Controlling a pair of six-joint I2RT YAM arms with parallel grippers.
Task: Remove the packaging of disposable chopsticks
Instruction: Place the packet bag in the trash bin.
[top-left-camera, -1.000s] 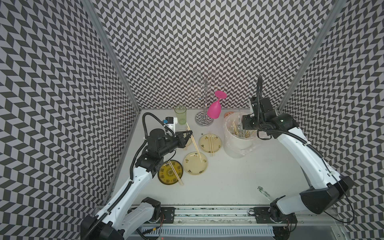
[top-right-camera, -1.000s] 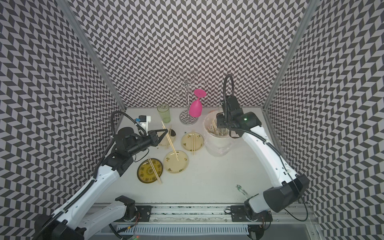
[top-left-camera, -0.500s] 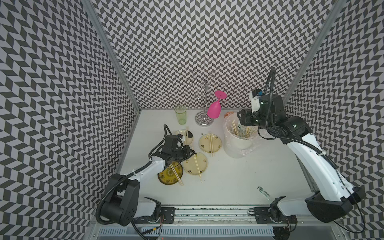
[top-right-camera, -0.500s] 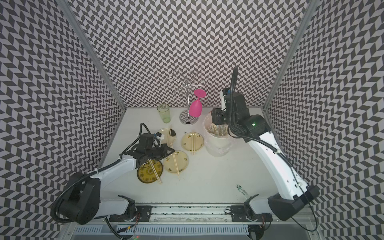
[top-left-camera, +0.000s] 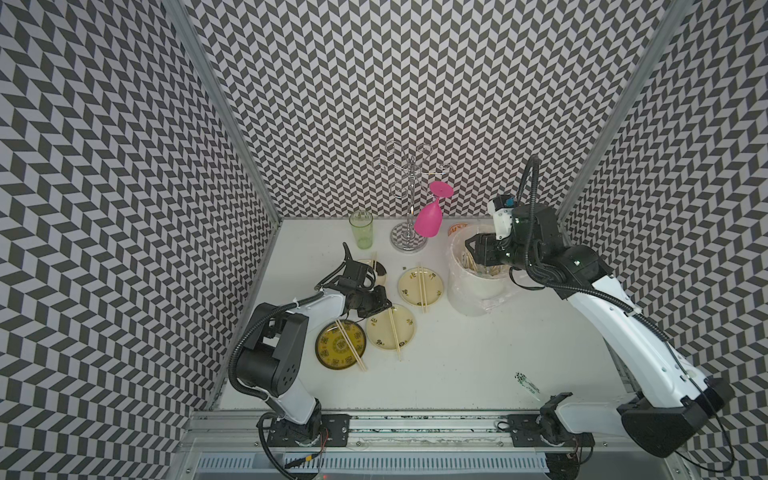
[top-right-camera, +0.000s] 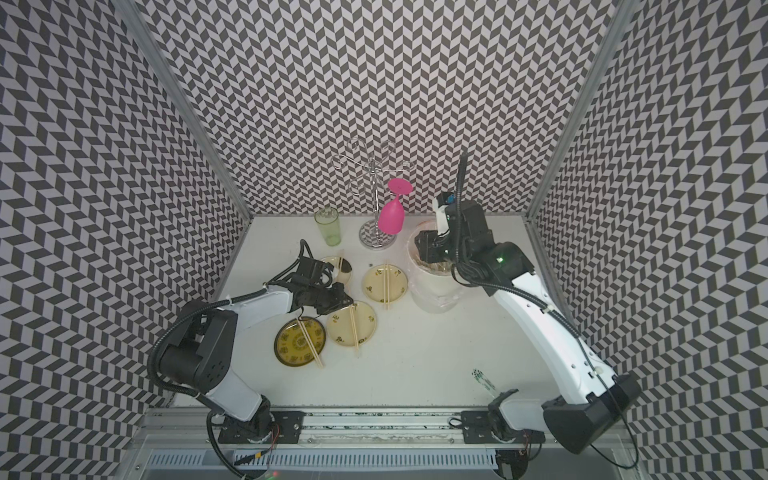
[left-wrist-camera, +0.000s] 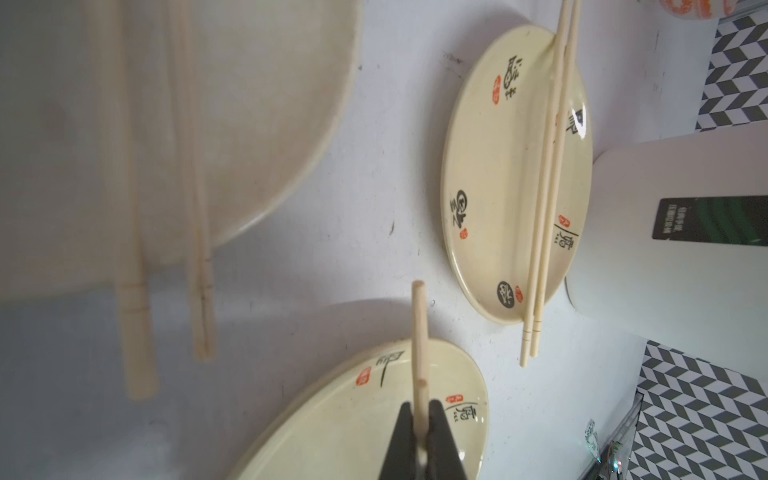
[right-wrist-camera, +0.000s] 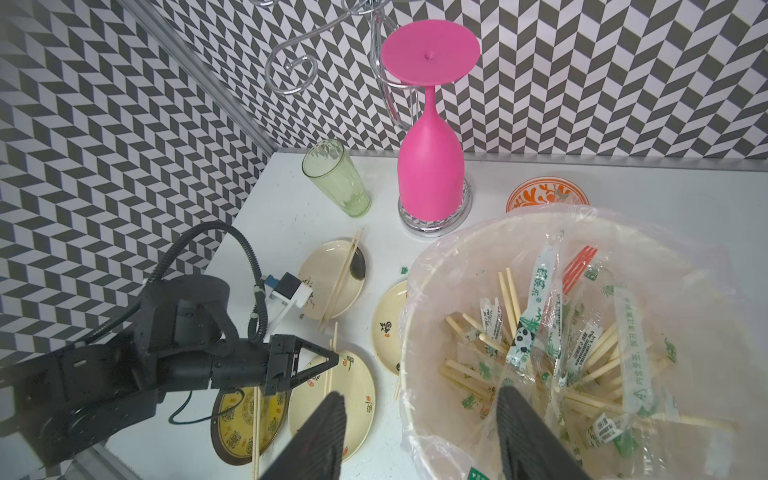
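Observation:
My left gripper is shut on a pair of bare disposable chopsticks, low over a cream plate; in a top view the left gripper is at that plate's back edge. More bare pairs lie on the back cream plate, the dark yellow plate and a small plate. My right gripper hangs open over the near rim of the white bucket, holding nothing. Panda-printed packaging sleeves lie inside the bucket among short sticks. One loose sleeve lies front right.
At the back stand a green glass and a wire rack with a pink wine glass hanging upside down. An orange-patterned dish sits behind the bucket. Patterned walls close in both sides and the back.
The left arm has come down from a raised pose, bringing its chopsticks onto the cream plate. The right gripper has moved left over the bucket and hangs above its rim.

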